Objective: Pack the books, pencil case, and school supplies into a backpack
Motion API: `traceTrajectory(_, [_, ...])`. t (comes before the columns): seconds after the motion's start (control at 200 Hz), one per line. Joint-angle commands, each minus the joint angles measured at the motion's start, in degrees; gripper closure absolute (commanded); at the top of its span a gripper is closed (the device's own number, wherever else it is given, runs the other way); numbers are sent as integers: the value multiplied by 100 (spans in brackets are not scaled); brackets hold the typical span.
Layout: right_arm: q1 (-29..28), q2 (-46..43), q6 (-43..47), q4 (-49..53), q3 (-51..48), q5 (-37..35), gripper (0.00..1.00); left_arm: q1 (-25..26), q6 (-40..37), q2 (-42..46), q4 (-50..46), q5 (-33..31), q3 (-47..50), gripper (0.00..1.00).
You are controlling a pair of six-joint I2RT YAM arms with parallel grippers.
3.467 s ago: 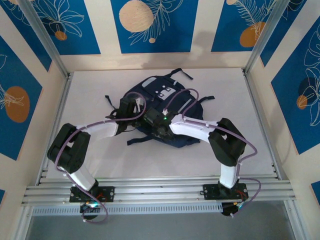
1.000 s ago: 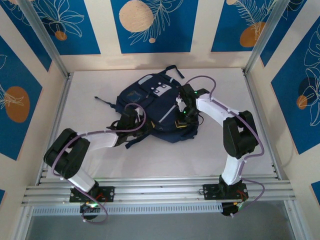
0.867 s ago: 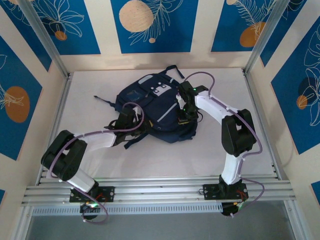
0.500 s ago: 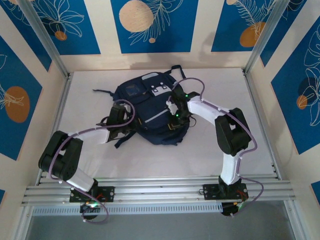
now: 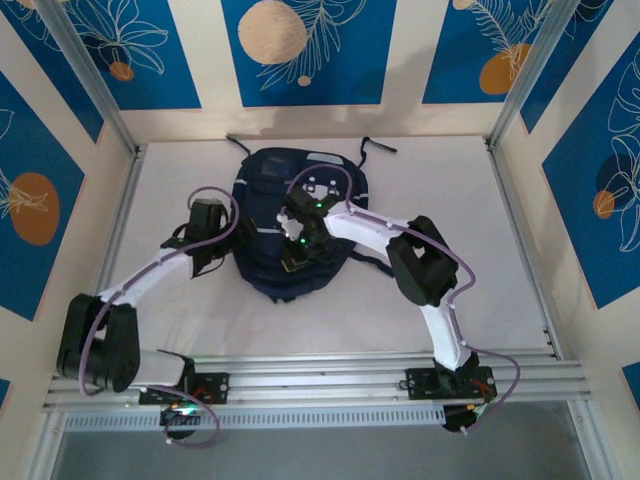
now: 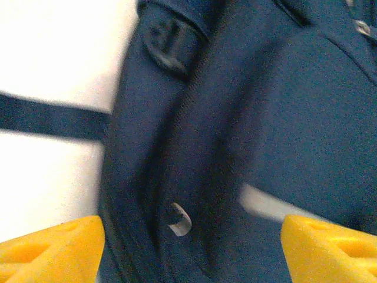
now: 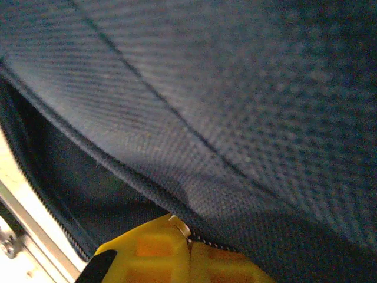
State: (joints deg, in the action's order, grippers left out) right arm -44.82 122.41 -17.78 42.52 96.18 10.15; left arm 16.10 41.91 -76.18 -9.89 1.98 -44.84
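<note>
Our left hand [image 6: 188,253] stands with its yellow fingers [image 6: 53,247] wide apart and nothing between them. Its wrist camera looks at the side of the backpack [image 6: 294,106]. There we see close detail that the top view is too far off to give: a dark buckle [image 6: 171,44], a small metal zip pull [image 6: 179,221], a pale stripe [image 6: 265,203], and one dark strap [image 6: 53,118] running away from the backpack.

Our right hand [image 7: 182,253] has its two yellow fingers pressed together at a zip line of the backpack, with a small pale metal piece [image 7: 178,223] at their tips. Whether that piece is pinched we cannot tell. Beside the zip a fold of navy fabric gapes onto a dark inside, and we cannot make out anything in it.

From above, the left arm reaches the backpack from its left side, and the right hand rests on top of it, toward its near end. The backpack lies flat on the white desk [image 5: 470,260] with two straps [image 5: 380,146] trailing past its far end.

Aluminium rails [image 5: 320,385] run along the desk edge nearest the arm bases. Around the backpack stand cream walls with blue panels [image 5: 300,50] bearing orange discs and white leaf drawings.
</note>
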Motion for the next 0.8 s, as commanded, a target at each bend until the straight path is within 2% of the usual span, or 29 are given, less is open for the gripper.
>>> traceTrajectory(0.0, [-176, 261, -177, -541, 462, 506, 100, 44, 317, 320, -633, 283, 121, 20])
traceTrajectory(0.115, [-172, 336, -397, -810, 568, 793, 100, 74, 799, 530, -506, 532, 454, 19])
traceTrajectory(0.25, [-224, 263, -518, -942, 448, 974, 100, 113, 1339, 546, 68, 521, 779, 20])
traceTrajectory(0.445, [-414, -41, -595, -753, 114, 865, 100, 148, 1826, -61, 1045, 272, 787, 24])
traceTrajectory(0.53, [-457, -144, -580, -380, 54, 799, 100, 148, 1772, -423, 1283, 18, 759, 38])
traceTrajectory(0.68, [-431, -305, -317, 660, -61, 431, 100, 131, 1531, -910, 1526, -233, 774, 74])
traceTrajectory(0.795, [-355, -584, -35, 1181, -423, -25, 100, 118, 1457, -1143, 1673, -193, 741, 90])
